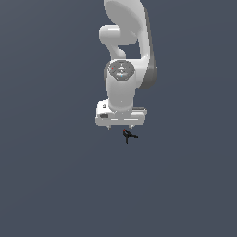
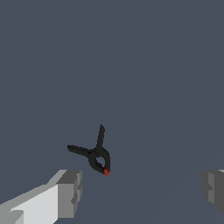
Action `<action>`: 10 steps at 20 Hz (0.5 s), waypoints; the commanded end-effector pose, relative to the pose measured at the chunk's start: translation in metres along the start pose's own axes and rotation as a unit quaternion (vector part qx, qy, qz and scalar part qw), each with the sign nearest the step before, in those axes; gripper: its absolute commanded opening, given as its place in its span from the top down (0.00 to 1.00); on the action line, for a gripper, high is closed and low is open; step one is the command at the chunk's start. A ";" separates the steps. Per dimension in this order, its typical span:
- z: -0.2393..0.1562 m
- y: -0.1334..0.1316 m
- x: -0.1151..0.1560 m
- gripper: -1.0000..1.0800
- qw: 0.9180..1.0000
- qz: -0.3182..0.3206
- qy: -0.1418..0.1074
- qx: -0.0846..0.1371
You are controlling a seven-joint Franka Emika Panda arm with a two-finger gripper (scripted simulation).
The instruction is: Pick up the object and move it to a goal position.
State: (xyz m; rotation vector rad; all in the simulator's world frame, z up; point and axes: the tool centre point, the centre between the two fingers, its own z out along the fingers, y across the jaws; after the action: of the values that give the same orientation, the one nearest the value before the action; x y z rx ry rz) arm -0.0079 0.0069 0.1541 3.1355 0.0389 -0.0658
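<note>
object (image 1: pixel 128 135) | tiny black clamp; red tip; legs splayed | lying flat

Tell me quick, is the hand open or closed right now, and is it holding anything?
Hand: open, fingers spread wide, holding nothing. The black object lies loose on the surface, apart from both fingers.

A glossy white, rounded arm (image 1: pixel 124 55) with a grey round cap, dark side panel, and boxy white hand (image 1: pixel 120 126) with grey fingertips (image 2: pixel 70 192).
</note>
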 end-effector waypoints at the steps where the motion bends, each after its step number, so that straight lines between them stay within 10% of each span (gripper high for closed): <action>1: 0.000 0.000 0.000 0.04 1.000 0.000 0.000 0.000; 10: -0.002 0.023 0.005 0.04 1.000 0.005 0.007 -0.001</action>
State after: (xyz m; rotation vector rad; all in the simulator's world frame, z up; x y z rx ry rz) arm -0.0032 -0.0115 0.1555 3.1340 0.0282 -0.0477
